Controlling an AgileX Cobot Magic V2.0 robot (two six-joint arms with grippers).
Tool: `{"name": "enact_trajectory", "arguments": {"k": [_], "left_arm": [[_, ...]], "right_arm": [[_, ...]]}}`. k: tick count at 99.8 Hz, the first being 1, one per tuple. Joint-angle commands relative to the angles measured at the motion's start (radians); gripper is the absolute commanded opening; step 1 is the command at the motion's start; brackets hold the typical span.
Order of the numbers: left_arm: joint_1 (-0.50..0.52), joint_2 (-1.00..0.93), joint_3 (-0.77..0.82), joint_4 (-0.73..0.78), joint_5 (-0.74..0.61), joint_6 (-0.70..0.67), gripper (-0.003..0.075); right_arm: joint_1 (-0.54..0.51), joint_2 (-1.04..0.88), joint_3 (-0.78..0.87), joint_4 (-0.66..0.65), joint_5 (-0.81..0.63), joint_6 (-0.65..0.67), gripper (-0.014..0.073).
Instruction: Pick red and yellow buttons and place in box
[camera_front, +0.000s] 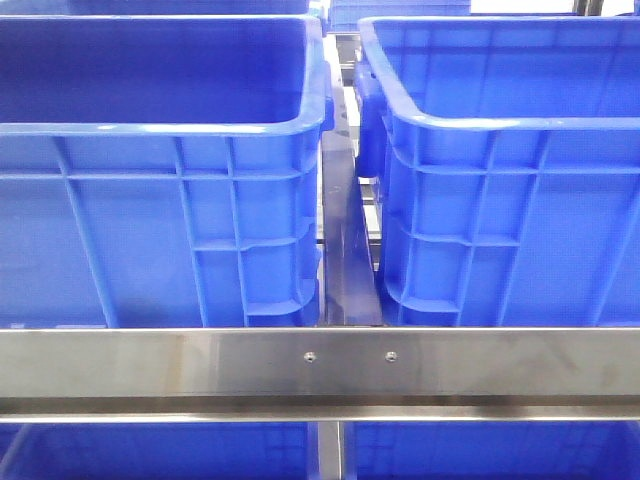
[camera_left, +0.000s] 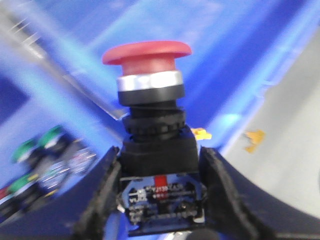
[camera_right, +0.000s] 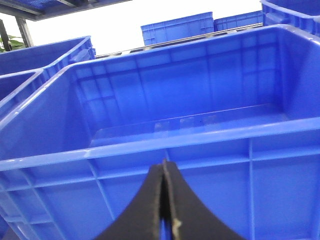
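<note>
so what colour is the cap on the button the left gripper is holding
Red, above a silver ring and black body; the button in the left gripper shows best in the left wrist view.

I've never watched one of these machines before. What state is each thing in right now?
Left claw: shut on the red button.
Red button: held upright, cap up.
Right claw: shut, holding nothing.
Blue crate: open on top, nothing seen inside.
Green buttons: lying loose, blurred.

Two blue crates (camera_front: 150, 180) (camera_front: 510, 190) sit side by side behind a steel rail (camera_front: 320, 365) at 6 o'clock.
</note>
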Motion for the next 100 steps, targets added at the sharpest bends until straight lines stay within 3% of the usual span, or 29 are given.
{"name": "enact_trajectory", "arguments": {"k": [1, 32, 55, 79, 100], "left_arm": [[-0.042, -0.041, -0.033, 0.002, -0.067, 0.000, -0.0019], [-0.055, -0.037, -0.033, 0.002, -0.071, 0.006, -0.0019], [-0.055, -0.037, -0.033, 0.002, -0.071, 0.006, -0.0019], [-0.055, -0.037, -0.033, 0.002, -0.071, 0.006, -0.0019], [-0.055, -0.037, -0.033, 0.002, -0.071, 0.006, -0.0019]], "right_arm": [[-0.006, -0.025, -0.019, -0.003, -0.083, -0.005, -0.0068], [-0.004, -0.025, -0.049, 0.010, -0.093, 0.013, -0.0068], [-0.003, 0.036, -0.315, 0.053, 0.229, 0.022, -0.0068], [-0.003, 0.308, -0.699, 0.073, 0.586, 0.022, -0.0068], [-0.003, 0.482, -0.847, 0.143, 0.687, 0.022, -0.0068]]}}
